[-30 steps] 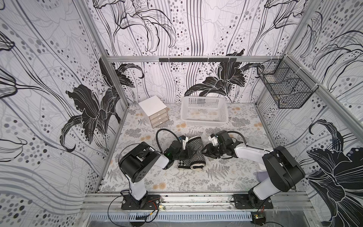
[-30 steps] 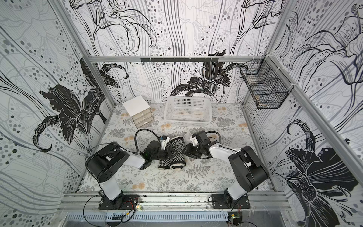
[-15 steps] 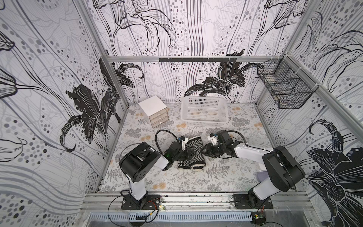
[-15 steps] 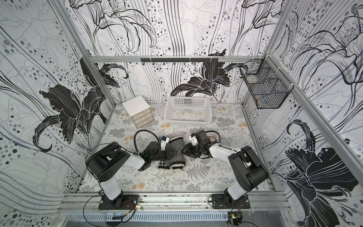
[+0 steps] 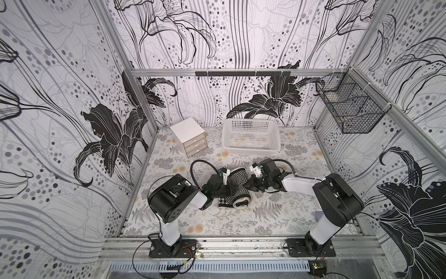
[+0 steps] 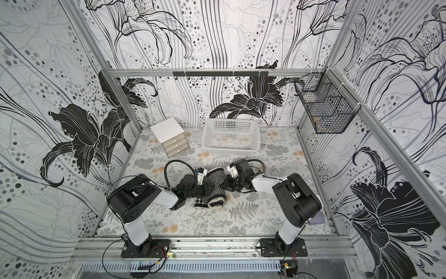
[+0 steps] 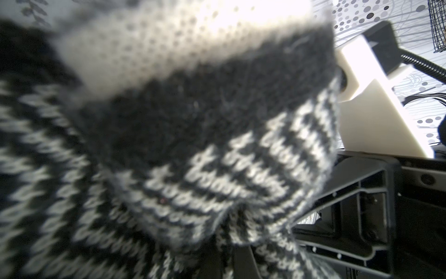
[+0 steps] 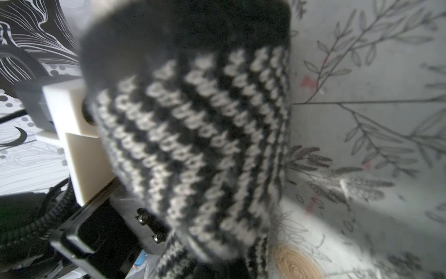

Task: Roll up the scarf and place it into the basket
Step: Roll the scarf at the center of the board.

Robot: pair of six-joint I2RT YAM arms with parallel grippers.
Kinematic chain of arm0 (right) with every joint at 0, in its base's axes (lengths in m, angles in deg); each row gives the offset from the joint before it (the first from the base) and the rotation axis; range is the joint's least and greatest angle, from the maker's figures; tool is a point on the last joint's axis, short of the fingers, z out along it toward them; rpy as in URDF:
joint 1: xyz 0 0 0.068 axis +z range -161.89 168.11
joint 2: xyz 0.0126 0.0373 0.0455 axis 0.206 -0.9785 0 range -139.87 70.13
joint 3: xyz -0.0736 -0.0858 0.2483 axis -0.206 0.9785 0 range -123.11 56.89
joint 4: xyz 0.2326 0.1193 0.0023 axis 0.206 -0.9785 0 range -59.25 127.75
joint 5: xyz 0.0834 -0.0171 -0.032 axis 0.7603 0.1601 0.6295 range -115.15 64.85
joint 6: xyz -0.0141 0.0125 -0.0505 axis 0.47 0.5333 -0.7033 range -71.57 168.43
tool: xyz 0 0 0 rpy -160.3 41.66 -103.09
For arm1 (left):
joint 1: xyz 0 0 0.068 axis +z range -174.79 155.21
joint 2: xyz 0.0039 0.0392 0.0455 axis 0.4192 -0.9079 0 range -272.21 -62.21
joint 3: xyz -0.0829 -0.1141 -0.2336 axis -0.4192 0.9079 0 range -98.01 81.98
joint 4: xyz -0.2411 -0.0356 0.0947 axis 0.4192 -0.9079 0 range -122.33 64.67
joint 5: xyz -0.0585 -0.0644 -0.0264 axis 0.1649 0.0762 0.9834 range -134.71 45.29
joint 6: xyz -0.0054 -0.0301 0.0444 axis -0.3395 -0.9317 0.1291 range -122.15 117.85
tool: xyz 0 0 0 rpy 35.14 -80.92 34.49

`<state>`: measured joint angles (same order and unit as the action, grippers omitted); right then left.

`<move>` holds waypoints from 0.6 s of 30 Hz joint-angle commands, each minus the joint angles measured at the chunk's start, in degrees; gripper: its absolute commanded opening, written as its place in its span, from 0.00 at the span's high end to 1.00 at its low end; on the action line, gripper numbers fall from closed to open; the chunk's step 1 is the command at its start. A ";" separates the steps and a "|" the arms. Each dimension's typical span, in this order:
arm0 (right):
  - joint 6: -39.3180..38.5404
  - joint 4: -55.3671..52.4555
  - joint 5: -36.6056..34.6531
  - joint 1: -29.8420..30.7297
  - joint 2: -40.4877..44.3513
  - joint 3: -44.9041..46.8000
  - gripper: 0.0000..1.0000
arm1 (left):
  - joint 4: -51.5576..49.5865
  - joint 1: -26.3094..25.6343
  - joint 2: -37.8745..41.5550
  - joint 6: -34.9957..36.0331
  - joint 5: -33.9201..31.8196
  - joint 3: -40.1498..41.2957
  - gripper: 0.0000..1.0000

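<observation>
Right hand [image 5: 251, 186] has now closed on the scarf [image 5: 238, 180], left hand [image 5: 225, 190] still clamped.

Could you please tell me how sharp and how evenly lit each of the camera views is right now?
Both top views are sharp and evenly lit, with soft shadows under the arms. In the left wrist view the scarf sits too close to focus, and its cream knit is blown out by glare. The right wrist view is dim and blurred on the scarf, with one bright patch on the table cover.
</observation>
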<state>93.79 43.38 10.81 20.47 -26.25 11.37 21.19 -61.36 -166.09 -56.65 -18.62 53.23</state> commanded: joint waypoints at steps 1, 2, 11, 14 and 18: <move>-2.61 -0.11 0.67 3.21 0.34 -2.46 1.00 | -6.71 -3.23 -1.24 1.02 2.63 -0.59 1.00; -3.92 -2.81 -0.62 3.15 2.17 -2.64 1.00 | -8.03 -3.22 -0.49 1.54 2.36 -0.75 1.00; -11.05 -21.12 -9.26 3.04 10.49 -2.93 1.00 | -20.31 -3.17 9.13 4.68 -1.14 -1.39 0.33; -11.95 -24.24 -10.68 3.05 11.95 -3.04 1.00 | -25.33 -3.11 12.91 5.88 -3.07 -1.91 0.19; -13.27 -28.46 -12.83 3.06 13.53 -3.95 1.00 | -31.36 -2.45 17.40 7.54 -5.08 -2.53 0.11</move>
<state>83.10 20.34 0.54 23.31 -14.68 9.43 -2.57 -63.90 -151.21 -51.84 -21.66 51.81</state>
